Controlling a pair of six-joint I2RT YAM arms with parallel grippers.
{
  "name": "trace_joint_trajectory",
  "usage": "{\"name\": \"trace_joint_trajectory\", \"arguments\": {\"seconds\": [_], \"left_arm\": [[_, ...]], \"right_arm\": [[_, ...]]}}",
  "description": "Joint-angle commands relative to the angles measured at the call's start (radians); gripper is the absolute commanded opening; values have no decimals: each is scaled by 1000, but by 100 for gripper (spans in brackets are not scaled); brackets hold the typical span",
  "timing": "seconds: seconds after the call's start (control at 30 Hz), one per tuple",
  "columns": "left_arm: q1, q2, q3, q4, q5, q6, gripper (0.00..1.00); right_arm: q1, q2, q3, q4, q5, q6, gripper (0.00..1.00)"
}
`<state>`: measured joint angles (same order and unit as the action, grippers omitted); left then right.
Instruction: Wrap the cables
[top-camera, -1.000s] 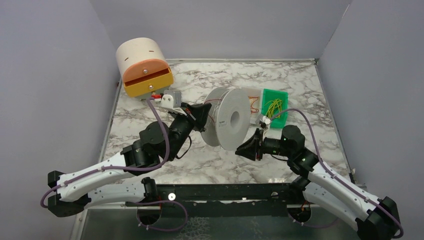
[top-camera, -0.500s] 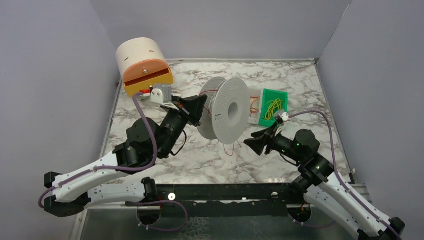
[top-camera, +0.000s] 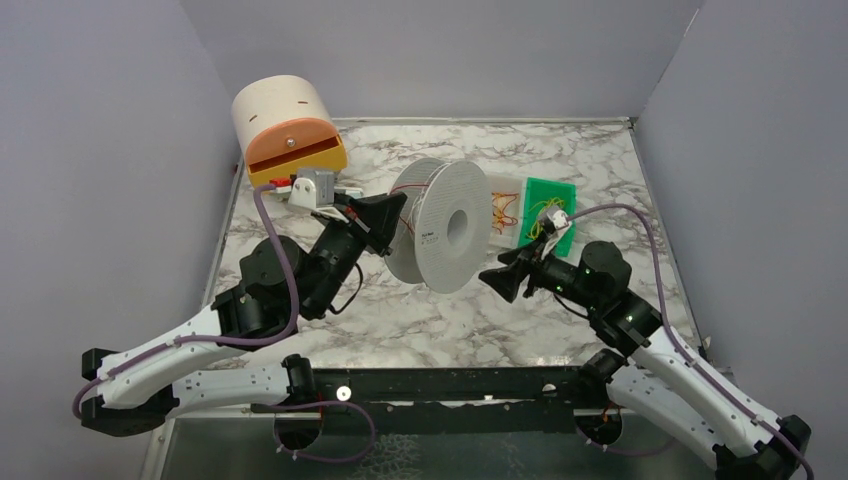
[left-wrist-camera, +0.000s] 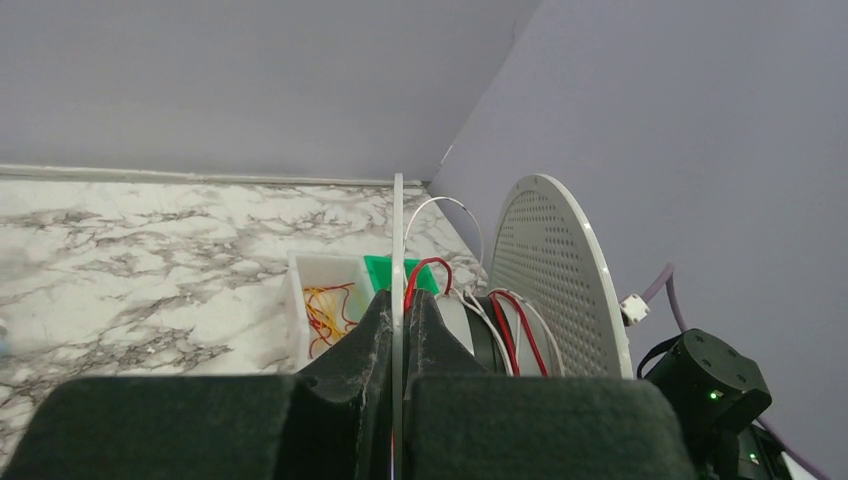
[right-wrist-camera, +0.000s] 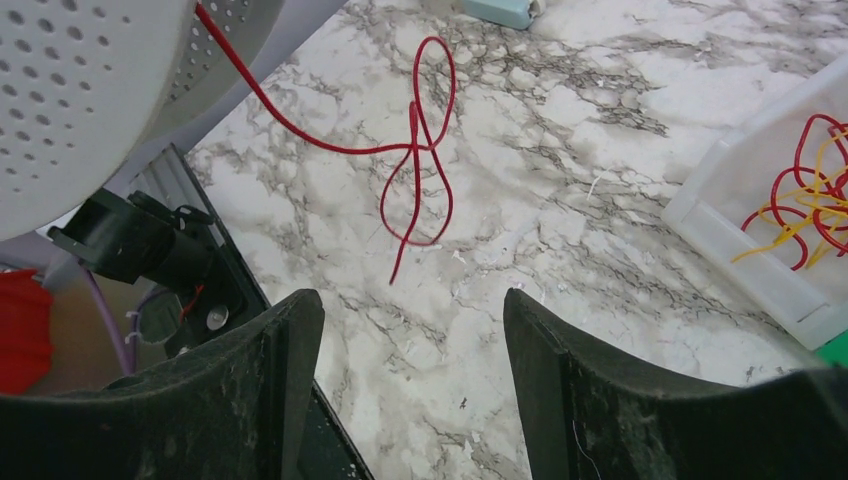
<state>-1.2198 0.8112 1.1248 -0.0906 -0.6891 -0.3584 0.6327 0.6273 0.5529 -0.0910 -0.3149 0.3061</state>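
A pale grey plastic spool (top-camera: 450, 235) is held up off the marble table, tilted. My left gripper (top-camera: 385, 215) is shut on its near flange; in the left wrist view the thin flange edge (left-wrist-camera: 398, 230) stands between my closed jaws (left-wrist-camera: 398, 300). Red and white wire turns lie on the hub (left-wrist-camera: 512, 332). In the right wrist view a red cable (right-wrist-camera: 420, 150) hangs from the spool (right-wrist-camera: 90, 90), ending in a loose loop above the table. My right gripper (top-camera: 497, 280) is open and empty, just right of the spool, with the cable end beyond its fingertips (right-wrist-camera: 412, 310).
A white tray (top-camera: 503, 212) with red and yellow wires and a green tray (top-camera: 553, 205) with yellow-green wires sit behind the right gripper. A beige and orange drum-shaped device (top-camera: 285, 135) stands at the back left, with a small grey part (top-camera: 315, 188) before it. Walls close three sides.
My left arm has carried the spool a little left and back. My right gripper has drawn away from the spool's lower edge and risen slightly, opening wide.
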Motion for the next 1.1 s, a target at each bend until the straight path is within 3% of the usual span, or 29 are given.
{"name": "trace_joint_trajectory", "arguments": {"seconds": [0.0,0.2,0.57,0.73,0.9,1.07], "left_arm": [[-4,-8,69,57,27,-8,0],[-4,6,84,67,41,3,0],[-4,16,87,77,60,-7,0],[-4,17,86,84,60,-10,0],[-4,25,98,86,66,-10,0],[-4,26,94,91,66,-8,0]], "right_arm": [[-4,58,56,58,-41,25,71],[-4,123,94,90,-31,65,70],[-4,220,74,274,-307,149,59],[-4,245,79,259,-237,164,52],[-4,235,70,254,-193,161,32],[-4,238,69,249,-205,156,2]]}}
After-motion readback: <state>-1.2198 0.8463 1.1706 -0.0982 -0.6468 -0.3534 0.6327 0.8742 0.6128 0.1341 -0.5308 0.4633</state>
